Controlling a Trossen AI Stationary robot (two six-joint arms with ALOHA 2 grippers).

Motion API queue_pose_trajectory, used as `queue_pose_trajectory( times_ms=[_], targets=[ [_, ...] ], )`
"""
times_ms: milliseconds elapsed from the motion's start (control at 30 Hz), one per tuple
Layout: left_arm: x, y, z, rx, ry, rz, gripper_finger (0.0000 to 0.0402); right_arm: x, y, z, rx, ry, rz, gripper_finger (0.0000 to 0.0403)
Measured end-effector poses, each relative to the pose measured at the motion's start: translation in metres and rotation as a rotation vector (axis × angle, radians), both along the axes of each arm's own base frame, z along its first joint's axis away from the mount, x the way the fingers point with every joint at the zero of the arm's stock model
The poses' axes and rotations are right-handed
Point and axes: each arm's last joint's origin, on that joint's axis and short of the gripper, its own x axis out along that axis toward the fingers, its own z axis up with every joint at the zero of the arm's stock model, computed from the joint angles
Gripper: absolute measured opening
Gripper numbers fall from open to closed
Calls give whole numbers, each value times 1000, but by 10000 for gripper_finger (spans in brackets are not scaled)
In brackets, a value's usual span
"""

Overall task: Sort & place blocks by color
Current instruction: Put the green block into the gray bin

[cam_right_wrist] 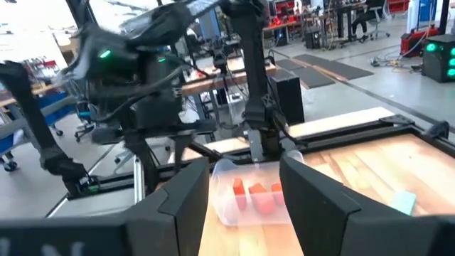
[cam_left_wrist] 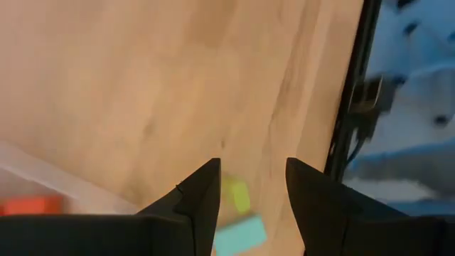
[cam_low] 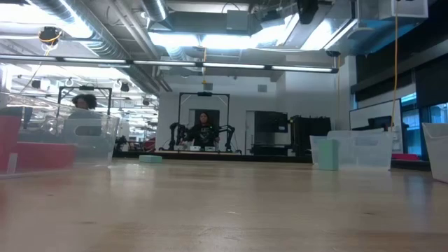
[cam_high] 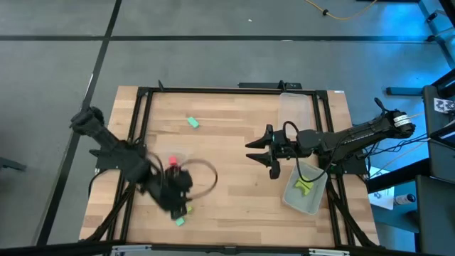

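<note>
Table [cam_high: 234, 163] comes first: a pale wood top in a black frame, with both arms reaching in from its sides. The left arm leans toward the near left edge, its left gripper [cam_left_wrist: 250, 192] pointed down with nothing between its half-parted fingers; just beyond the tips lie a yellow-green block [cam_left_wrist: 237, 195] and a mint block [cam_left_wrist: 239, 237], so it looks poised to pick one. The right gripper [cam_high: 264, 151] hovers over the middle right of the table, jaws likewise part open and empty, apparently waiting its turn. Beside it, at the near right edge, a clear tray [cam_high: 306, 190] holds yellow-green pieces, presumably sorted there by colour. Another clear tray [cam_right_wrist: 250, 193] near the left arm holds red blocks [cam_right_wrist: 257, 195], grouped for the same reason. A third tray [cam_high: 298, 107] sits at the far right. Alone, one more mint block [cam_high: 193, 122] lies on bare wood toward the far side, not yet sorted.
</note>
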Motion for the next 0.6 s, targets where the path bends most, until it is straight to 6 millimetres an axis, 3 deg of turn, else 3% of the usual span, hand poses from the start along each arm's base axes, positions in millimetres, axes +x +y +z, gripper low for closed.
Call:
queue_pose_trajectory(
  times_ms=[133, 300, 600],
  targets=[
    [2, -25, -27, 33, 82, -43, 171, 0, 0, -3, -10, 30, 0, 177],
    [9, -35, -50, 41, 168, -44, 208, 0, 0, -3, -9, 36, 0, 177],
    [15, -39, -60, 17, 167, -41, 230, 0, 0, -4, -9, 38, 0, 177]
  ],
)
